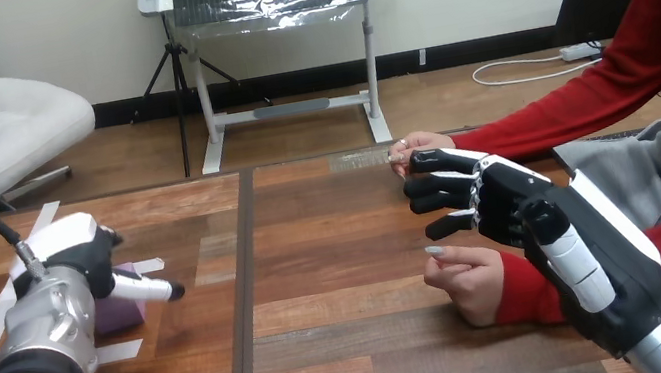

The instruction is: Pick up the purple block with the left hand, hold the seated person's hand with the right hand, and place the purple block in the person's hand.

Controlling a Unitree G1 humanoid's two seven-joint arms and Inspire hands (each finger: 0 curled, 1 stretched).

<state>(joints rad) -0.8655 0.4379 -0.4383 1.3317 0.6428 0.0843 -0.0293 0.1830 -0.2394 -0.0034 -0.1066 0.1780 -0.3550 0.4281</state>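
Wooden worktop (353,345), plank-built, with a dark seam running front to back down its middle. One robot hand is over it on each side of the seam.

Left robot hand (74,252): low over the worktop's left half, white back shell up. Its silver forearm (37,337) enters from the bottom-left corner. The purple block (115,316) sits right under this hand, on its near side. It rests on the wood and is partly hidden by the hand. The two overlap, and I cannot tell whether the hand grips the block or only touches it. White tape strips (121,351) lie on the wood around the block, one just nearer than it.

Right robot hand (512,207): above the worktop's right half. Its fingers (439,160) are loosely bent, spread apart and pointing toward the seam, with nothing held in them (a relaxed, open posture).

The person's farther hand (421,144) lies just beyond those fingertips, low at the worktop. I cannot tell whether they touch. The person's nearer hand (474,279) rests loosely curled on the wood, just on the near side of the same fingers, with a small gap showing between them.

The purple block is well apart from both of the person's hands, across the seam.
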